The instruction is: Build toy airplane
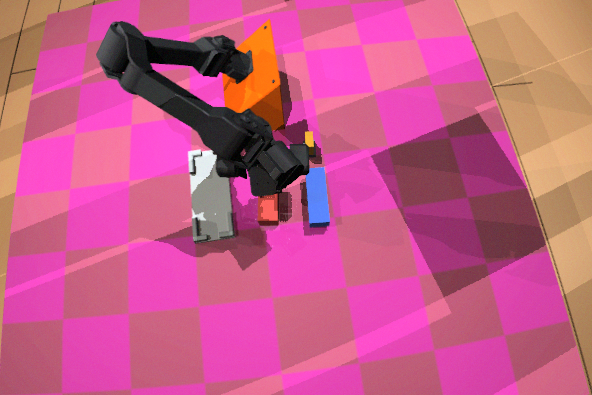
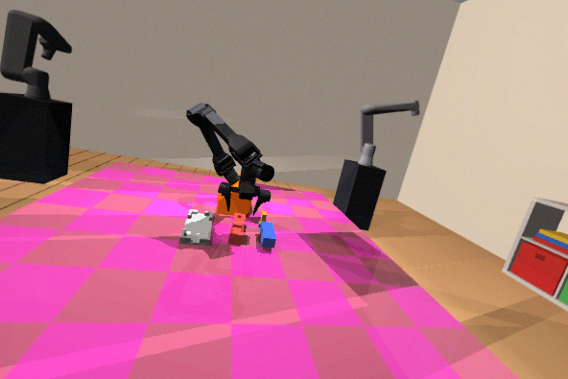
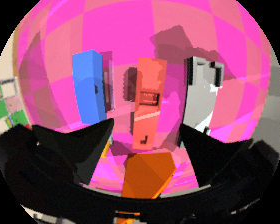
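The red fuselage (image 1: 268,210) (image 2: 237,232) (image 3: 149,99) lies on the pink checkered mat, between the grey jig (image 1: 212,198) (image 2: 197,227) (image 3: 203,92) and the blue wing (image 1: 318,196) (image 2: 268,234) (image 3: 90,86). The jig's cradle holds nothing. The small yellow tail fin (image 1: 309,138) (image 2: 264,215) stands just behind the wing. My gripper (image 1: 274,190) (image 2: 244,202) (image 3: 148,124) is open and empty. It points down and hangs a little above the fuselage's far end, touching nothing.
An orange slanted panel (image 1: 255,76) (image 2: 225,203) (image 3: 145,175) stands at the arm's base behind the parts. Two black pedestals with other arms (image 2: 34,140) (image 2: 359,193) stand off the mat. A shelf with coloured bins (image 2: 539,255) is at the far right.
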Action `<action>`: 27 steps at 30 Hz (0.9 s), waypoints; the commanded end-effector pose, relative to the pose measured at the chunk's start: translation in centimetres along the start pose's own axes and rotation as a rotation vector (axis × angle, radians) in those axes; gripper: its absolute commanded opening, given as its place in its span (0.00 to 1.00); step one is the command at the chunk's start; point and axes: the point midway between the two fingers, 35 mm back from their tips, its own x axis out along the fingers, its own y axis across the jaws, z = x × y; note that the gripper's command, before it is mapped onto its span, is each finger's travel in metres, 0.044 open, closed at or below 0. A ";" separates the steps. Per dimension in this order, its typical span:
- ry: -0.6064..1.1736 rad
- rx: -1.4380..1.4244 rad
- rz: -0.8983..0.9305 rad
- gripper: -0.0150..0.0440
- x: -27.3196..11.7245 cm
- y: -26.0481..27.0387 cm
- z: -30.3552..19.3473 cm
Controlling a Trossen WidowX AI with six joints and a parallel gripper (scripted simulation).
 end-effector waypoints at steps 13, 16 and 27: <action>-0.001 -0.008 -0.008 1.00 2.9 -0.2 -0.2; -0.001 -0.008 -0.008 1.00 3.4 -0.2 -0.2; 0.001 -0.012 -0.005 1.00 5.1 -0.2 -0.2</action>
